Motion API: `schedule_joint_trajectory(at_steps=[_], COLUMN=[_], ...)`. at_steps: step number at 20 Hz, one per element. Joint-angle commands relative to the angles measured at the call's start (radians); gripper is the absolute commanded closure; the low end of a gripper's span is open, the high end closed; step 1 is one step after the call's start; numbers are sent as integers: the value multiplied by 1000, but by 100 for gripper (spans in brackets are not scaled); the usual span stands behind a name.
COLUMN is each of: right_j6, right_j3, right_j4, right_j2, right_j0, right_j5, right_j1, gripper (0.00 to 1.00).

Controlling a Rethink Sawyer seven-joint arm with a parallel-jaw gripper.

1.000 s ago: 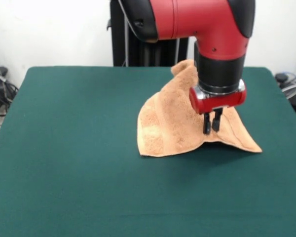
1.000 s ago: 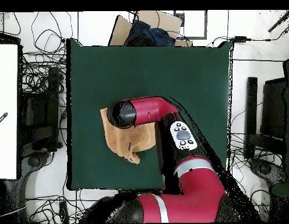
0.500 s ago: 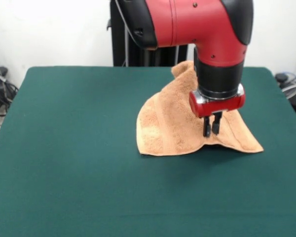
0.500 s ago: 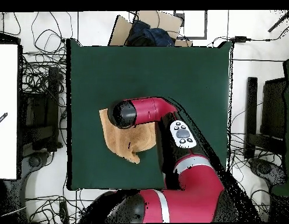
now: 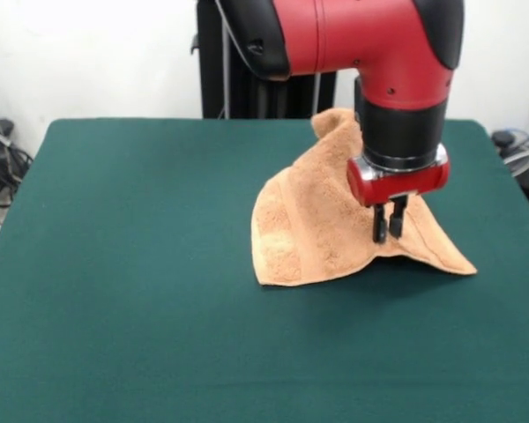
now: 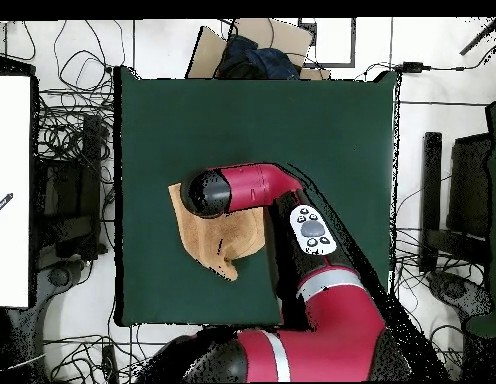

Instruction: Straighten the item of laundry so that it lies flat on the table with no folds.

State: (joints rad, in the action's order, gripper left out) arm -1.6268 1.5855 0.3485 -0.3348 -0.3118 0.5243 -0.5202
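Note:
The item of laundry (image 5: 309,225) is a peach-tan towel, crumpled and tented up on the right half of the dark green table (image 5: 141,264). One corner rises behind the arm and another lies flat at the right. My gripper (image 5: 387,236) points straight down at the towel's raised near fold, its two black fingers close together and pinching the cloth. In the overhead view the towel (image 6: 220,242) lies near the table's (image 6: 292,120) left edge, and the arm's red and black wrist covers part of it and hides the gripper.
The towel's flat corner lies near the table's right edge in the front view. Cables (image 5: 0,159) lie on the floor left of the table. In the overhead view a cardboard box (image 6: 254,48) sits past the top edge and a white panel (image 6: 10,190) stands far left.
The gripper has shifted slightly right in the front view, dragging the pinched fold and the whole towel with it. Its fingers stay together.

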Motion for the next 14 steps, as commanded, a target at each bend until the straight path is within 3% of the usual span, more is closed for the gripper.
schedule_joint_trajectory(at_steps=[1, 14], right_j6=[-6, 2], right_j3=[-34, -121], right_j4=[-18, -14], right_j2=[-87, -68], right_j0=[2, 25], right_j5=[28, 79], right_j1=[2, 60], gripper=[100, 100])
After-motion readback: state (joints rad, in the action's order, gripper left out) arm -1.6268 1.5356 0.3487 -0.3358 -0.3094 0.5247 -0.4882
